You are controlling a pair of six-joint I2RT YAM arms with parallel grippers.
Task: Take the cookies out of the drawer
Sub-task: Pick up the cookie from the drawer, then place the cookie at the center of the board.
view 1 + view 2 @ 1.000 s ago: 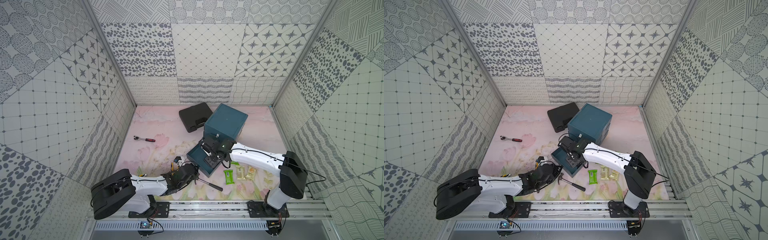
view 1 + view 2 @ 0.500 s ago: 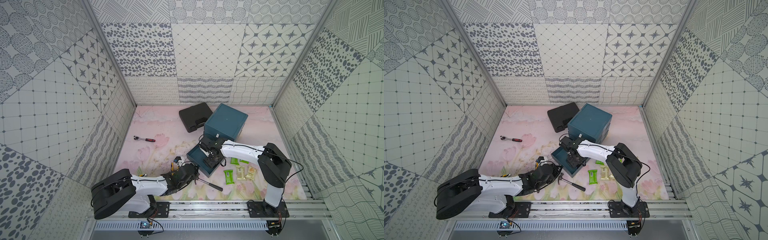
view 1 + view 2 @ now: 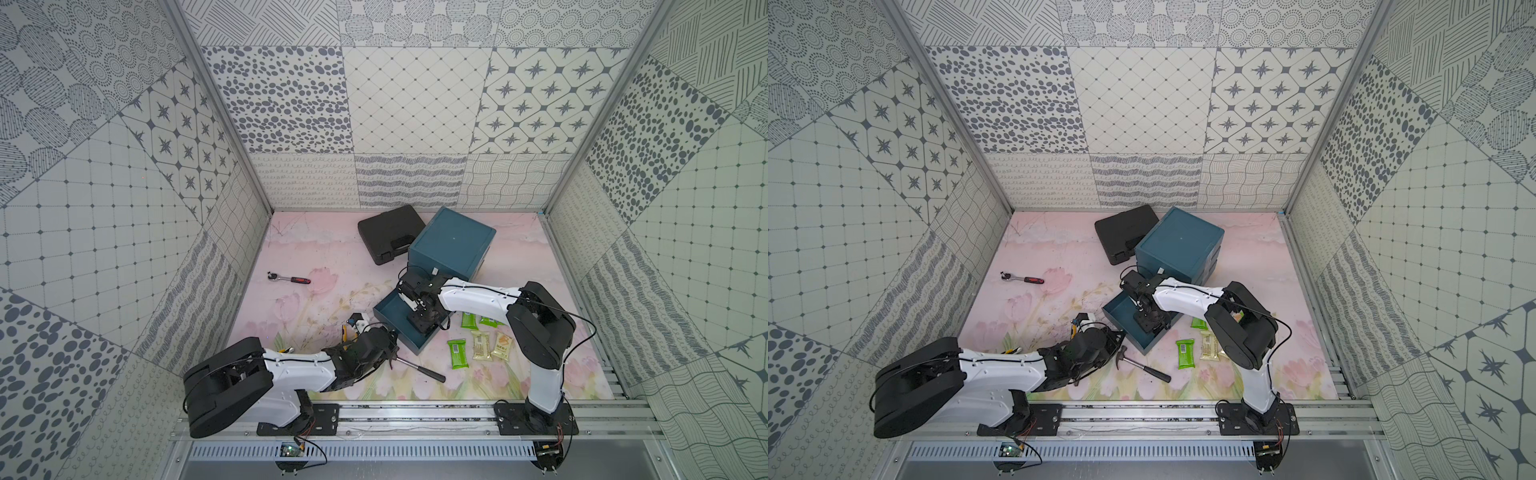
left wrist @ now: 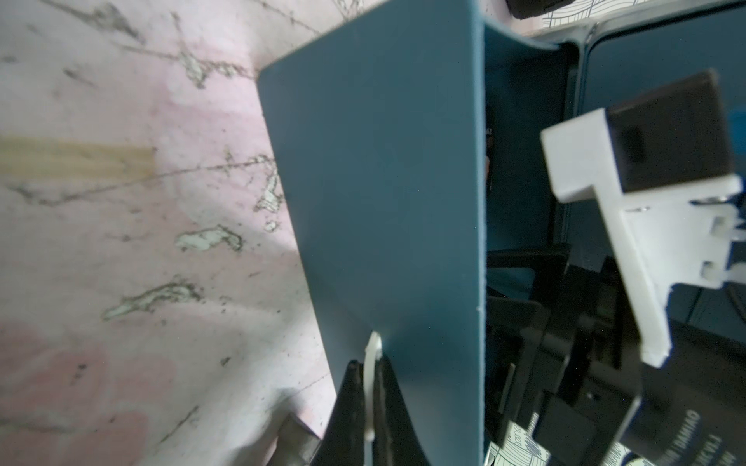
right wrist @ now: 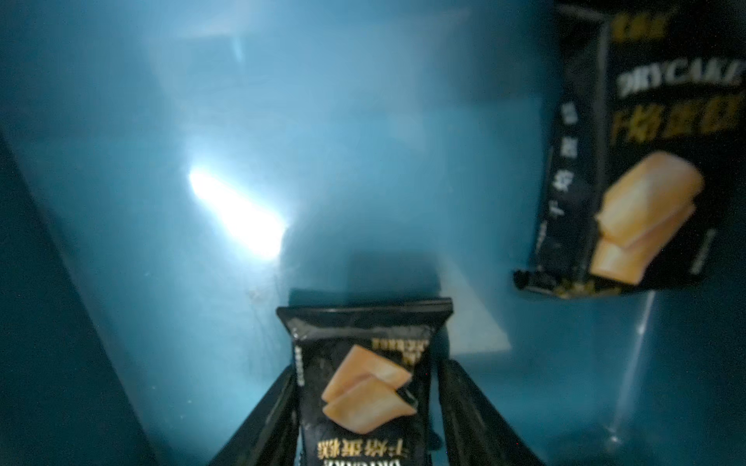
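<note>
The teal drawer stands pulled out of the cabinet. My left gripper is shut on the white handle on the drawer front. My right gripper reaches down into the drawer. Its fingers lie against the two long sides of a black cookie packet lying on the drawer floor. A second black cookie packet leans at the drawer wall. Several green and beige cookie packets lie on the table beside the drawer.
A hammer lies in front of the drawer, beside my left arm. The teal cabinet and a black case stand at the back. A red-handled ratchet lies far left. Yellow pliers poke out by my left wrist.
The right arm folded in closer, its elbow swinging toward the drawer. Its jaws narrowed around the black packet. The left arm has not moved.
</note>
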